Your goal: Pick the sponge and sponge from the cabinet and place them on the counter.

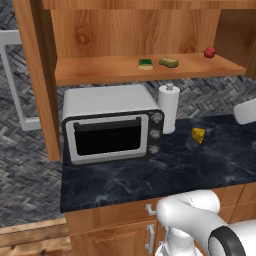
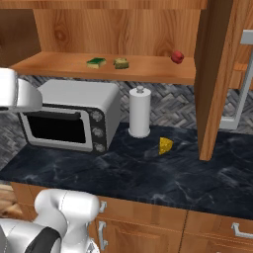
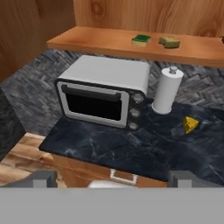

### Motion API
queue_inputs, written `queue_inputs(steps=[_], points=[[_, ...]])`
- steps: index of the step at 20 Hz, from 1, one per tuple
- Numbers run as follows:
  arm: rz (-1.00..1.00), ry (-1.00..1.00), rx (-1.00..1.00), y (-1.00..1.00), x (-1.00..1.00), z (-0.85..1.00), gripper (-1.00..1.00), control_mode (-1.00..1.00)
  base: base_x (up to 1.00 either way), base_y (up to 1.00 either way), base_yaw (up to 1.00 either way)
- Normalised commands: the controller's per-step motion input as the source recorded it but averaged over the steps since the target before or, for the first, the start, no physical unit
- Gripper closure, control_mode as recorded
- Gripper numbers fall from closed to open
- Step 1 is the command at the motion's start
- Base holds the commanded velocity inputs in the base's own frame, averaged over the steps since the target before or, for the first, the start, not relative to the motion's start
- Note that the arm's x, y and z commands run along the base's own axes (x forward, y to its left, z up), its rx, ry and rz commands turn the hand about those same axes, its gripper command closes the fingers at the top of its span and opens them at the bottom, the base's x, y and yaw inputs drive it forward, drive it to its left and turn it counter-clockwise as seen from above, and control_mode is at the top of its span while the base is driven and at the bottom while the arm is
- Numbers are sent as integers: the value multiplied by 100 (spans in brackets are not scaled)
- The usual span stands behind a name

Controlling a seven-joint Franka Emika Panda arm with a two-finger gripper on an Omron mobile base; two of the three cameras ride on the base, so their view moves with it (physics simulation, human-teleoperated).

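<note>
Sponges lie side by side on the wooden shelf of the open cabinet [image 1: 125, 70], both far ahead of the claw [image 3: 112, 179] and at about its height. In the hand view, the green-topped sponge [image 3: 141, 40] is a little to the right of the claw's middle line, and the olive-yellow sponge [image 3: 169, 42] is just beside it, further right; the two are near each other but I cannot tell if they touch. In the left base view the same pair sits at the middle of the shelf, green-topped sponge [image 1: 145, 64] on the left and olive-yellow sponge [image 1: 169, 62] on the right.

The claw is wide open and holds nothing; its two dark finger tips [image 3: 43, 179] stand far apart at the bottom of the hand view, over the front edge of the counter [image 3: 131, 148].

Between the claw and the shelf, the microwave [image 3: 105, 89] stands on the counter, ahead and slightly left. A paper towel roll [image 3: 167, 89] stands upright just beside the microwave's right side. A cheese wedge [image 3: 190, 124] lies on the counter, ahead and to the right of the claw, apart from the roll. A small red fruit [image 1: 210, 52] rests on the shelf, well to the right of the sponges.
</note>
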Motion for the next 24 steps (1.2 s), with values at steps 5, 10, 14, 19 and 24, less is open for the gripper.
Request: queue_inputs(steps=[5, 10, 14, 19, 24], points=[[0, -5, -5, -17, 32, -1, -100, -100, 0, 0, 0], [0, 0, 0, -19, 43, 0, -100, -100, 0, 0, 0], [0, 0, 0, -12, 49, 0, -100, -100, 0, 0, 0], [0, 0, -1, -8, 42, 0, -100, -100, 0, 0, 0], [0, 0, -1, -7, 45, -2, -100, -100, 0, 0, 0]])
